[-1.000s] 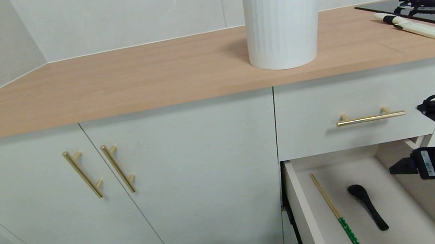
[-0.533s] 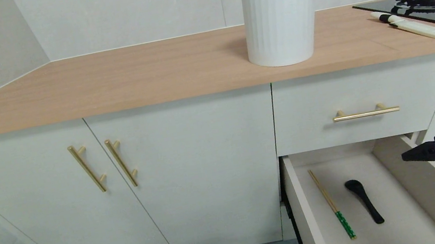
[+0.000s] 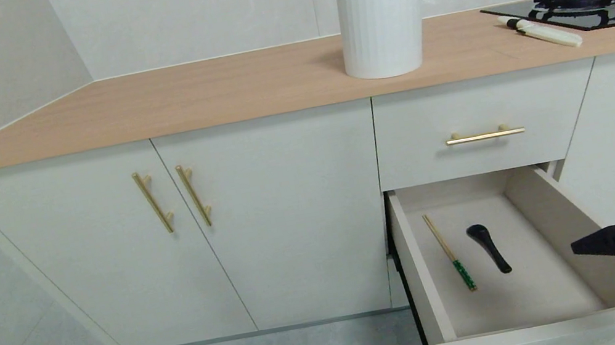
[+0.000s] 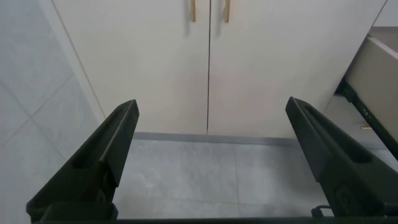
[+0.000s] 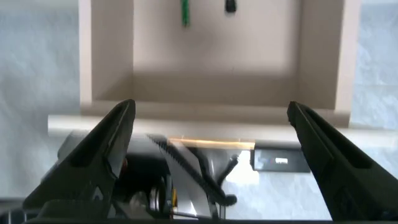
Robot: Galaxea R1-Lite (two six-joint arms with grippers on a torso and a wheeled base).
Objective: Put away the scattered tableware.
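- Head view: we see the lower drawer [image 3: 551,207] pulled out from the cabinet, just below the shut upper drawer [image 3: 459,109] with its gold bar handle.
- On the open drawer's floor lie the chopsticks [image 3: 451,261] and a black spoon [image 3: 488,248]. They lie side by side, near each other but apart, with the chopsticks closer to the drawer's left wall.
- The right gripper [image 3: 582,246] hangs at the drawer's right side, near its front corner, its tip pointing toward the drawer.
- In the right wrist view we find its 2 fingers [image 5: 112,143] spread wide with nothing between them. The drawer's front edge and its inside lie beyond them.
- In the left wrist view, the left gripper [image 4: 211,104] is likewise released. Its 2 fingers are well apart and empty above grey floor tiles, facing the 2 cabinet doors [image 4: 205,62].
- On the wooden countertop [image 3: 207,92] stand a tall white ribbed canister [image 3: 377,8] and, well to its right, a pale knife [image 3: 540,32] lying just beside the black hob [image 3: 573,6].
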